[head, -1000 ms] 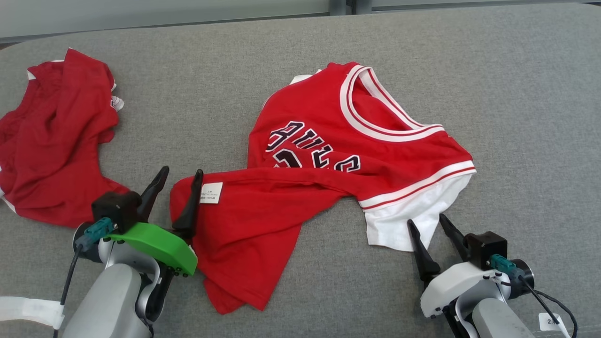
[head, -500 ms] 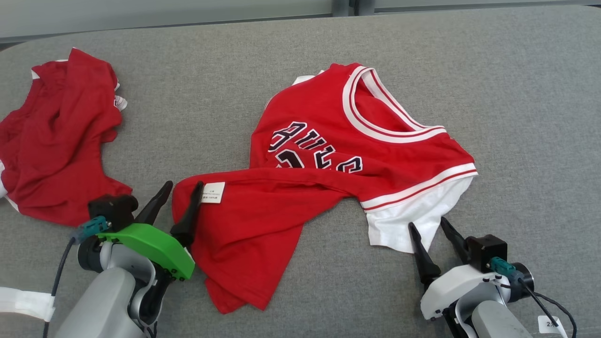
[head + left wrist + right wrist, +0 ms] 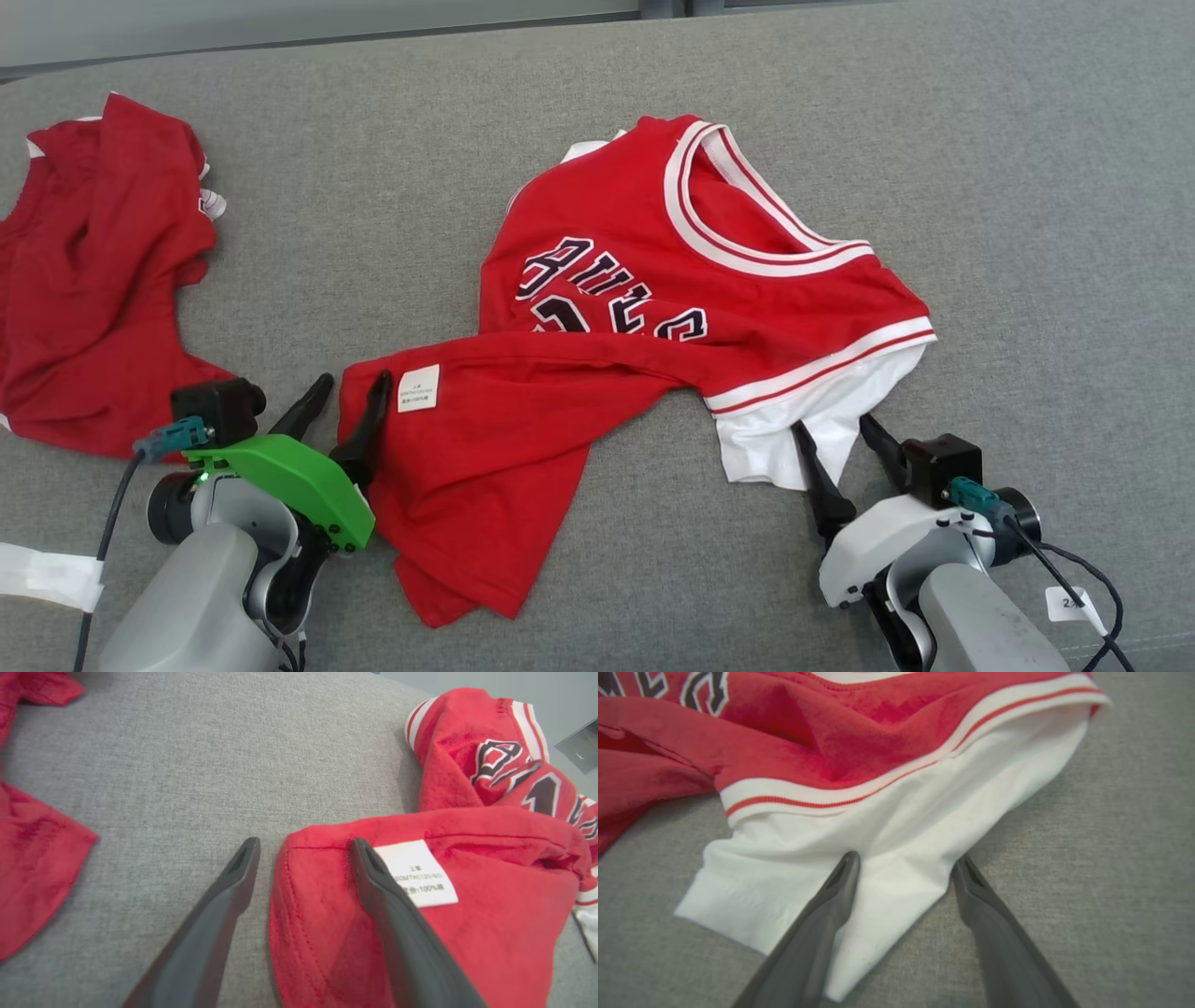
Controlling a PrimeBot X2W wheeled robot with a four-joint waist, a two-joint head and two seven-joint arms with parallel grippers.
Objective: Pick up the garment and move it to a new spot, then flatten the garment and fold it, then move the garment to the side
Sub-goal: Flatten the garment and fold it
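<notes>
A red basketball jersey [image 3: 579, 383] of soft knit, trimmed in white bands with thin red stripes, lies crumpled and twisted at the centre of the head view on a grey woven fabric surface [image 3: 1027, 233]. Its lower part is folded toward the lower left of the frame. Dark white-edged lettering [image 3: 597, 299] crosses its chest, beginning with what looks like an "A", with the rest bent by folds. A small white care label [image 3: 417, 388] sits near the folded corner; in the left wrist view [image 3: 416, 873] "100%" can be read among finer print. The left gripper [image 3: 352, 378] stands open astride that corner, one finger on the grey cloth and the other on the red fabric beside the label. The right gripper [image 3: 831, 423] is also spread, gripping nothing, at the tip of the white cotton sleeve [image 3: 775, 439] at lower right. A second rumpled red garment [image 3: 84, 280] lies at the far left, well apart.
</notes>
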